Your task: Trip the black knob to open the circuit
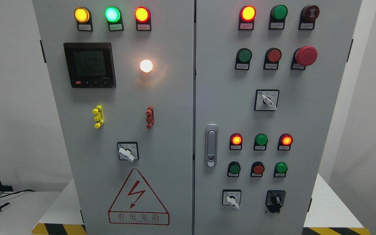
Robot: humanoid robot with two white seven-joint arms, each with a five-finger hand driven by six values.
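Black knob [275,199]: we find it low on the cabinet's right door, right of a white selector switch [232,199].
Left door: warning triangle [138,198], lit meter [89,64].
Latch [211,145]: beside the centre seam.
Fingers: we see neither hand, so cannot tell.

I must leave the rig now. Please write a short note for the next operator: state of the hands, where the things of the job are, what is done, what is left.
Hands: neither the left nor the right is in view.
Black knob: bottom right of the right door, beside a white selector, below a green lamp. Nothing touches it.
Done: no sign that work has begun.
Left: bring a hand to the black knob and turn it to trip the circuit.
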